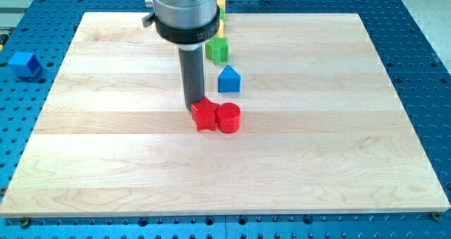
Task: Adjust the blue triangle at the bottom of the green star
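Arm ends in a plain dark rod, no claw on it as far as I can see, so nothing opens or shuts and nothing is held. Rod's lower end, the tip [195,102], sits on the wood desk [106,161] approx mid-board, a bit toward the view's top.

Right at the tip, on its bottom-right side, is a red star [204,115]. Tip looks to be touching its upper-left edge, tho the block may hide the very end. Just beside that, further to the view's right and touching it, a red cylinder [228,118].

Blue triangle [229,79] is near the tip, up and to the view's right of it, apart from the rod and from both red blocks. It stands w/ its point toward the view's top. Green star [217,50] is further up from the tip, slightly right, just above the blue triangle w/ a small gap between them; the triangle sits a little right of the star's centre line.

Above the green star, close to the arm's grey housing, a yellow block [220,29] is partly hidden, shape unclear.

Far left of the tip, off the desk on the blue perforated base, a blue cube [24,64].
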Motion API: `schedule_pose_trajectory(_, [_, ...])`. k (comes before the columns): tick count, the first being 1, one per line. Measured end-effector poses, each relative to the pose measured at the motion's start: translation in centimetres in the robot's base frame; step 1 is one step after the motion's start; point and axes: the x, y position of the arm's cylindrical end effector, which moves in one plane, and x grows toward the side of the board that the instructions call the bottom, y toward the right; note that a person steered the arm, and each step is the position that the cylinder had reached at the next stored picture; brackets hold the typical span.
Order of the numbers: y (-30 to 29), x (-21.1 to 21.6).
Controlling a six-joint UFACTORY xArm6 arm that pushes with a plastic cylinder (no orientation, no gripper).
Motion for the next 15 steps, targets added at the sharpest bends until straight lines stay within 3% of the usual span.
schedule_pose_trajectory(1, [-1.7, -0.3])
schedule_pose_trajectory(2, [5.7, -1.8])
schedule_pose_trajectory(3, [7.8, -4.8])
schedule_pose_trajectory(7, [-2.5, -4.7])
schedule_pose_trajectory(11, [1.6, -10.1])
schedule_pose_trajectory(12, [0.1, -3.4])
schedule_pose_trajectory(13, [7.2, -2.5])
schedule_pose_trajectory(15, [10.6, -9.2])
